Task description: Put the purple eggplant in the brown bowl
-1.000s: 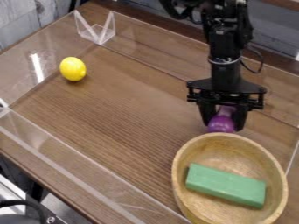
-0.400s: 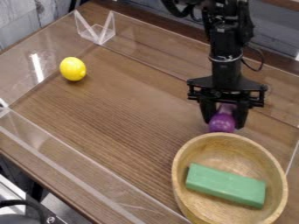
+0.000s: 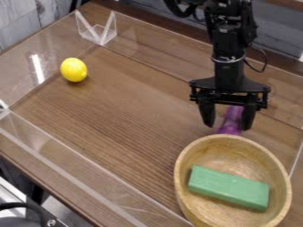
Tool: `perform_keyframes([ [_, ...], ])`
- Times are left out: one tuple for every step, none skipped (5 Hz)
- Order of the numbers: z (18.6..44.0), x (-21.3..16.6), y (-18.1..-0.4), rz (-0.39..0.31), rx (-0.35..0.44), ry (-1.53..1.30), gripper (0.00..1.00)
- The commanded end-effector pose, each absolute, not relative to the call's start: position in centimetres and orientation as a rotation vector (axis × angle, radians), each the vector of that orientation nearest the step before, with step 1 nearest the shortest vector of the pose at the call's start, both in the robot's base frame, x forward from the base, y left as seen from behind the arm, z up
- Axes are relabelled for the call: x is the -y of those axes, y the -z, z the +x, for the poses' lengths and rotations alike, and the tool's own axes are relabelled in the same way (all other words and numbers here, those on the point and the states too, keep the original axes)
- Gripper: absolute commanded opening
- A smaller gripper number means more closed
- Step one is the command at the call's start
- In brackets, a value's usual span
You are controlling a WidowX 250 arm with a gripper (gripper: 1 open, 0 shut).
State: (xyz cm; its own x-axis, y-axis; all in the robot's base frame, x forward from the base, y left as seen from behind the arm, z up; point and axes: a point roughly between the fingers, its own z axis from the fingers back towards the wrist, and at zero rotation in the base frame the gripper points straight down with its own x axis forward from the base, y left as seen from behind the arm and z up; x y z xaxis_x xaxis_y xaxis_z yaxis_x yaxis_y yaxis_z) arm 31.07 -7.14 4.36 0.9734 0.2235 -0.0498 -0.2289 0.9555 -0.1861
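The purple eggplant (image 3: 229, 123) lies on the wooden table just beyond the far rim of the brown bowl (image 3: 187, 162). My gripper (image 3: 229, 115) hangs straight down over the eggplant and is open. One finger stands on each side of the eggplant, with small gaps showing between them. The eggplant's upper part is hidden behind the gripper body. The bowl sits at the front right, a light tan wooden dish with a thick rim.
A green rectangular block (image 3: 228, 188) lies inside the bowl. A yellow lemon (image 3: 73, 69) rests at the left of the table. A clear plastic stand (image 3: 97, 28) is at the back, and low transparent walls (image 3: 48, 146) border the table.
The fingers have spread apart, letting go of the eggplant. The eggplant now sits slightly lower and looks more stretched out. The arm has stayed where it was.
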Motion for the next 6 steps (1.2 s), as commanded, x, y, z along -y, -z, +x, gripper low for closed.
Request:
perform_keyframes([
  [32.2, 6.7, -7.4, -0.207, 0.056, -0.230, 1.00],
  [32.1, 6.3, -8.7, -0.209, 0.075, -0.233, 1.00],
  [32.0, 5.8, -11.1, -0.210, 0.105, -0.238, 1.00],
  [31.7, 4.5, -13.1, -0.204, 0.128, -0.252, 1.00],
  [31.3, 1.9, -14.7, -0.188, 0.144, -0.287, 1.00],
  [31.1, -1.6, -15.5, -0.169, 0.158, -0.314, 1.00],
])
